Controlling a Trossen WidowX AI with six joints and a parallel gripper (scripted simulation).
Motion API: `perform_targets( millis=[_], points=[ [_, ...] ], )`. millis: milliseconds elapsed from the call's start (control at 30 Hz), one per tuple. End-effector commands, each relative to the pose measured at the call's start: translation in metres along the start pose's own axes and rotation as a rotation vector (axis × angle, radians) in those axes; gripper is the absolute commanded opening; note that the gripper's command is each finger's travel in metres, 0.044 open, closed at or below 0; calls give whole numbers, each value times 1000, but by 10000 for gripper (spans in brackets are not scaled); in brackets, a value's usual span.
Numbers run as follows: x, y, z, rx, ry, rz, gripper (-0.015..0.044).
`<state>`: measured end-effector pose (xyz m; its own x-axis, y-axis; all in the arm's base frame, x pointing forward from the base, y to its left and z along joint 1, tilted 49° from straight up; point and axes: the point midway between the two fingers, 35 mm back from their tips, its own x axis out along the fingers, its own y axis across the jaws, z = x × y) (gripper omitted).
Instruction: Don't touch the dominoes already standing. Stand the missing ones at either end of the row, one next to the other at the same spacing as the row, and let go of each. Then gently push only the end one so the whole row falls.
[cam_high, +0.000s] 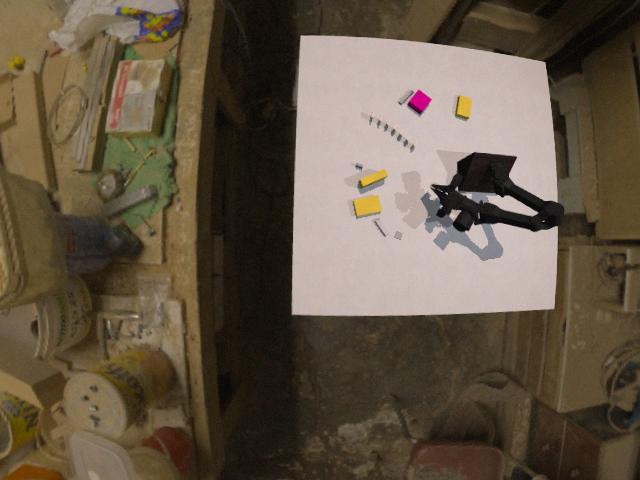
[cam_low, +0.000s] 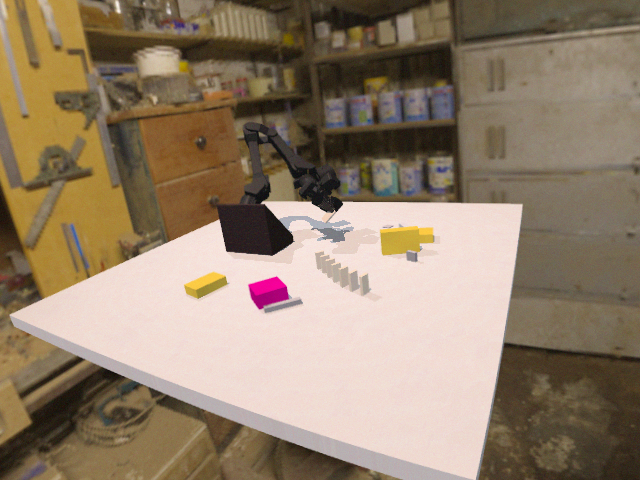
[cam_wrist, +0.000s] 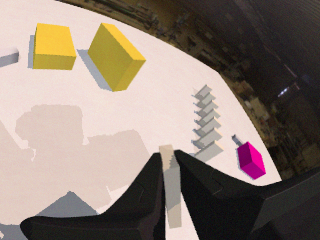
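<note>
Several thin pale dominoes stand upright in a slanting row, the end one (cam_low: 364, 284) nearest the exterior camera. The opposite end domino (cam_high: 412, 146) (cam_low: 319, 259) (cam_wrist: 208, 151) is the nearest to the robot. My gripper (cam_high: 434, 187) (cam_wrist: 167, 157) is shut on a pale domino (cam_low: 328, 217) (cam_wrist: 172, 192), held tilted above the table, apart from the row and on the robot's side of it. The fingers hide part of the held domino in the wrist view.
A magenta block (cam_high: 419, 102) (cam_low: 268, 291) (cam_wrist: 251, 160) has a grey bar (cam_high: 405, 97) (cam_low: 282, 304) beside it. Yellow blocks (cam_high: 463, 107) (cam_high: 372, 178) (cam_high: 367, 205) lie around the row. Smaller grey pieces (cam_high: 358, 166) (cam_high: 380, 227) (cam_high: 398, 235) lie near two of them.
</note>
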<state>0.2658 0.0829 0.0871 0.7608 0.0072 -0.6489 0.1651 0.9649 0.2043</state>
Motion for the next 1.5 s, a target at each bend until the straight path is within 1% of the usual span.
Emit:
perform_targets(
  millis=[0, 400, 733, 1467],
  points=[
    [-6, 3, 2, 66, -104, 14, 21],
    [-34, 5, 7, 322, -379, 112, 21],
    [-59, -5, 5, 598, -548, 227, 21],
    [-61, -6, 4, 619, -558, 235, 21]
  ],
)
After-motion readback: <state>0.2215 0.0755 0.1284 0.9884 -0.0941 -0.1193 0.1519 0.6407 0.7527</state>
